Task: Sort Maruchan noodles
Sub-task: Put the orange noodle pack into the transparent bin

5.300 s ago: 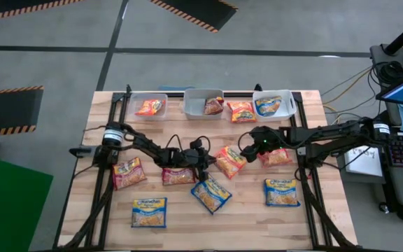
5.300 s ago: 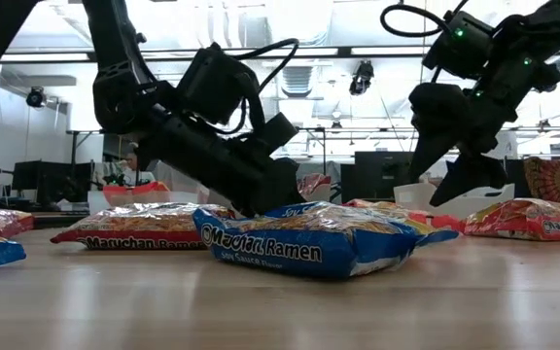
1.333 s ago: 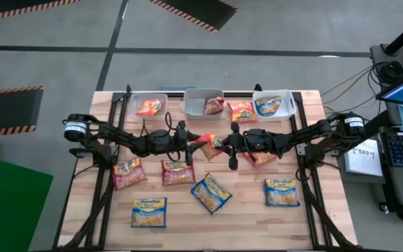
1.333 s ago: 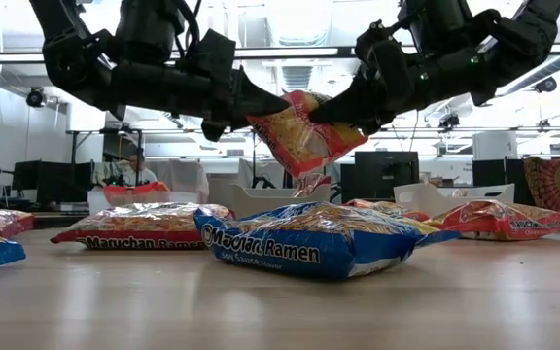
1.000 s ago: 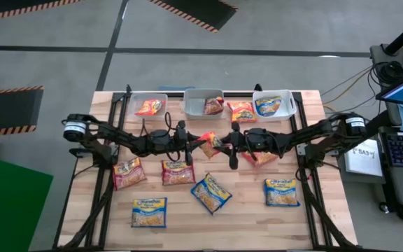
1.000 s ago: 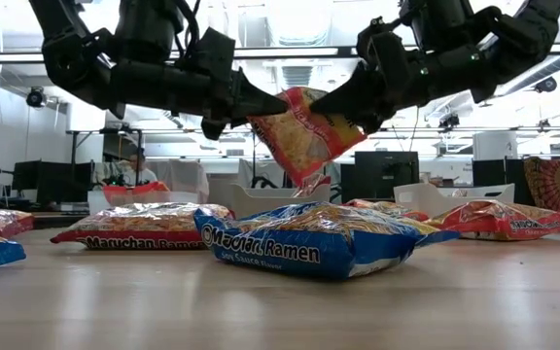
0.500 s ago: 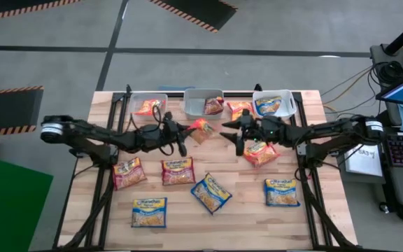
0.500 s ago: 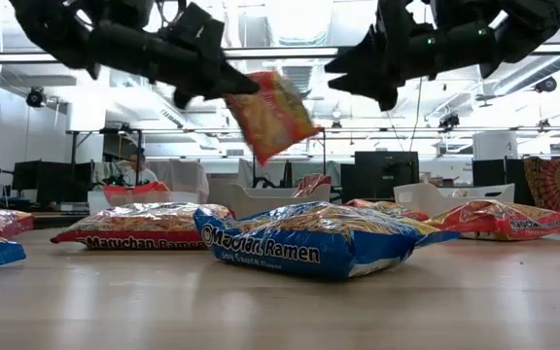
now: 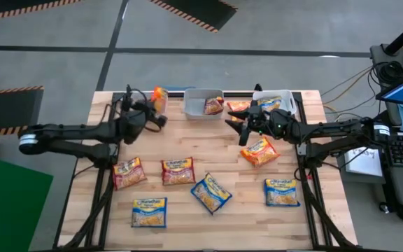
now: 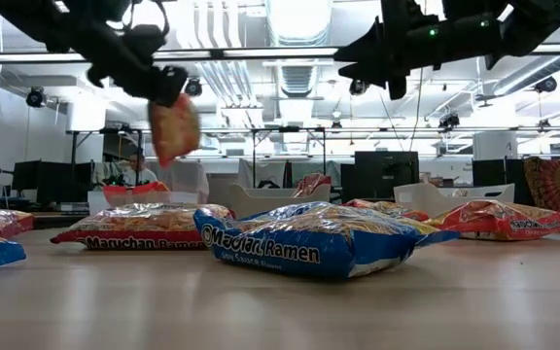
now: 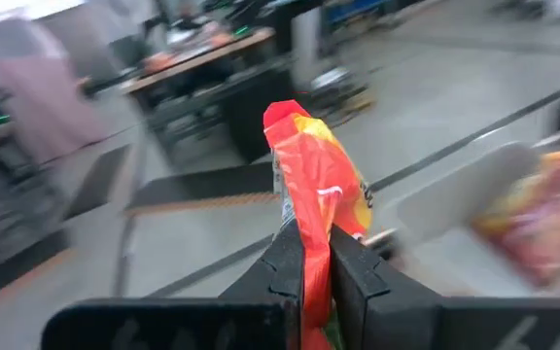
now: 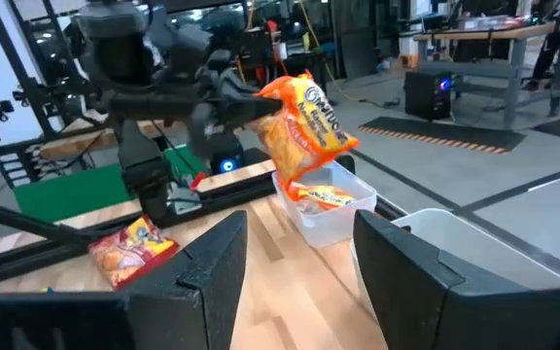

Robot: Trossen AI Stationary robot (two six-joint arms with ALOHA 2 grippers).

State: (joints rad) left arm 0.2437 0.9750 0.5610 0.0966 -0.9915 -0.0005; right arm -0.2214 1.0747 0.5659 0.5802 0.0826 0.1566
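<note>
My left gripper (image 9: 157,110) is shut on an orange noodle packet (image 9: 160,98), held in the air over the far-left clear bin (image 12: 331,216). That bin has another orange packet (image 12: 315,197) lying in it. My right gripper (image 9: 237,129) hovers open and holds nothing, near the far middle of the table. It is high above the table, to the far left of an orange packet (image 9: 259,150) that lies flat on the wood. Red packets (image 9: 178,171) and blue packets (image 9: 210,192) lie flat across the near half of the table. My left gripper pinches the orange packet between its two fingers (image 11: 285,261) at the packet's upper end (image 12: 268,95). The fingers come about level from the table's left. The packet stands edge-on between them and hangs below them (image 10: 173,128), clear of table and bin.
The middle bin (image 9: 196,96) holds a maroon packet and the right bin (image 9: 289,103) a blue one. An orange packet (image 9: 238,106) lies between those two bins. A blue packet (image 10: 304,243) lies close to the low camera. Bare wood shows between the bins and the loose packets.
Both grippers held the orange packet over mid-table. My right gripper has let go and drawn back toward the right and far side, rising. My left gripper has carried the packet up and toward the far left, over the left bin. The packet now hangs edge-on.
</note>
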